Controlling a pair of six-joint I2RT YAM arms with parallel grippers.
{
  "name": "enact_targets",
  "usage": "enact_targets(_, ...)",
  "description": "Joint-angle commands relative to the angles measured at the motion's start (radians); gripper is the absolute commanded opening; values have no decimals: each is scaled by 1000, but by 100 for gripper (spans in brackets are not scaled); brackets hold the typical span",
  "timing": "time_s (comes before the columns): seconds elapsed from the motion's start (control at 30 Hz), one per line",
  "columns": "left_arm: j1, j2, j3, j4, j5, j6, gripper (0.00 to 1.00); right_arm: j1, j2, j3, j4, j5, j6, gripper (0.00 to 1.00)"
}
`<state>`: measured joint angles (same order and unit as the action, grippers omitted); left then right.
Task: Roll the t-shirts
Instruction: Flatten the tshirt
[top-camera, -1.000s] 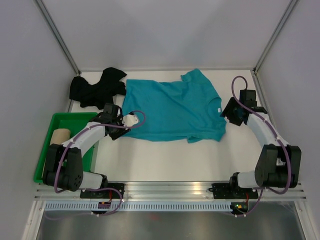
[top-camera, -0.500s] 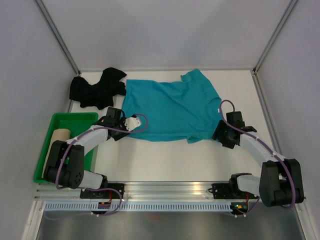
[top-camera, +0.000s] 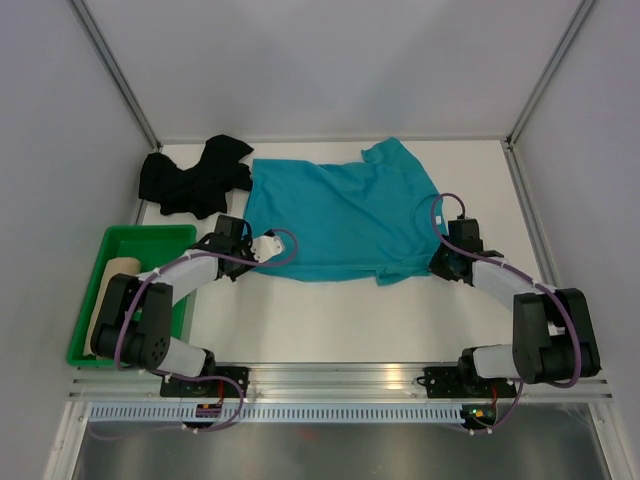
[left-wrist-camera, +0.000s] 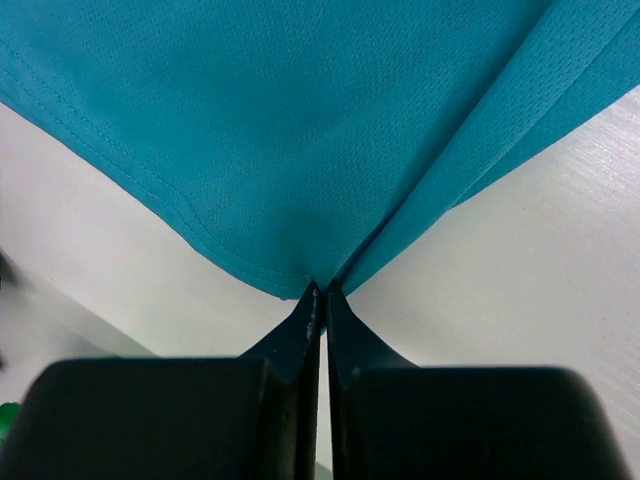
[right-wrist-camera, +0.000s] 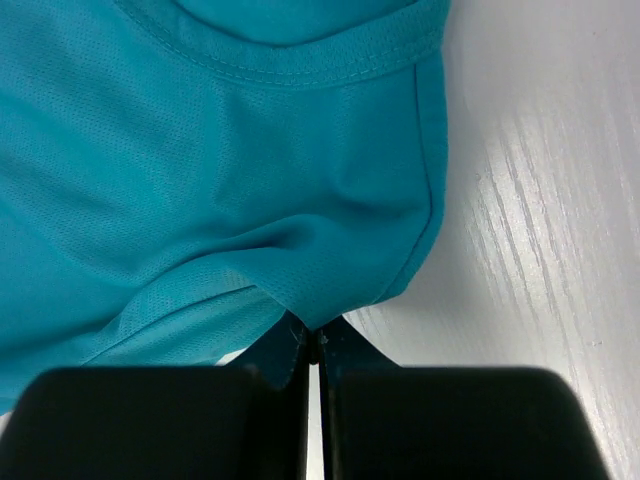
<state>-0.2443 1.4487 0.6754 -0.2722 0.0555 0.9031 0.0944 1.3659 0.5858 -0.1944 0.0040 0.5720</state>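
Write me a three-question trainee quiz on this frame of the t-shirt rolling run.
1. True or false: the left claw and the right claw are each shut on an edge of the teal t-shirt.
2. Where is the black t-shirt? A) on top of the teal one B) bunched at the far left of the table, beside the teal one C) hanging off the near edge
3. Fill in: the beige rolled cloth lies in the green ____.
Key: 1 true; 2 B; 3 tray.
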Motion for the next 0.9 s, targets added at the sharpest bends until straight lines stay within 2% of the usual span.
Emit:
enact_targets(0.0, -1, 1, -13, -9, 15, 0, 2, -1, -30, 5, 44, 17, -20, 0)
enact_targets(0.3, 5, -169, -4, -9, -45, -104, 2, -1, -204, 101, -178, 42, -54, 0)
enact_targets(0.53, 7, -241, 24, -59, -140, -101, 2, -1, -271, 244, -411, -1, -80, 0)
enact_targets(0.63, 7, -306, 32, -99, -135, -89, 2, -1, -303, 307, -508, -36, -106, 0)
enact_targets(0.73, 7, -335, 33, -162, -109, -90, 2, -1, -317, 315, -579, -117, -113, 0)
enact_targets(0.87, 7, -337, -25, -214, -71, -69, 2, 1, -346, 221, -574, -197, -86, 0)
